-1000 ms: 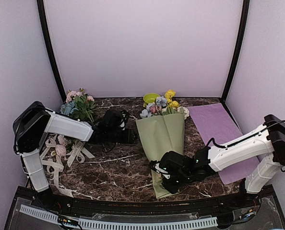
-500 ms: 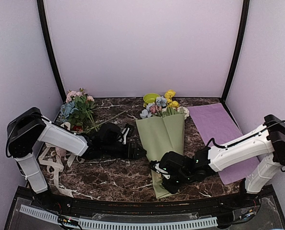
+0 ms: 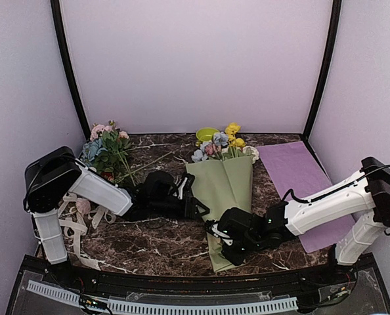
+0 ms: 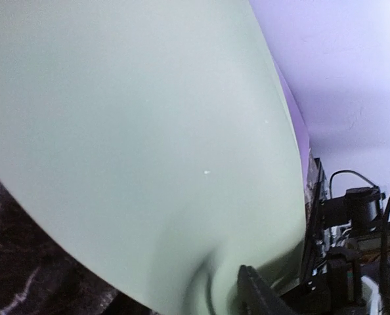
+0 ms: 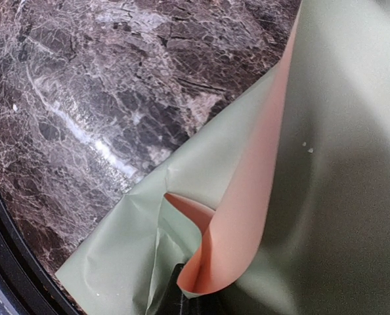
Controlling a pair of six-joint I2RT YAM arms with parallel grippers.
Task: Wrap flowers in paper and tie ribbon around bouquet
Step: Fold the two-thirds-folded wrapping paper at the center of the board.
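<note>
The bouquet (image 3: 220, 187) lies mid-table, a cone of sage-green paper (image 4: 136, 131) with yellow, blue and pink flowers (image 3: 221, 140) at its far, wide end. My right gripper (image 3: 222, 241) is shut on the paper near the cone's narrow end. In the right wrist view the peach inner sheet (image 5: 247, 203) curls out of the right gripper (image 5: 195, 296). My left gripper (image 3: 200, 210) is against the cone's left edge. The paper fills the left wrist view and two dark fingertips show, one beside a crease. The ribbon (image 3: 73, 220) lies in loops at the left.
A loose leafy cluster of pink and blue blooms (image 3: 107, 147) lies at the back left. A flat purple sheet (image 3: 300, 176) lies to the right of the bouquet. A small green bowl (image 3: 207, 134) stands behind the flower heads. The marble table (image 3: 162, 243) shows between the arms.
My left arm has swung right from beside the leafy cluster to the bouquet's left edge. The right arm and the bouquet have not moved.
</note>
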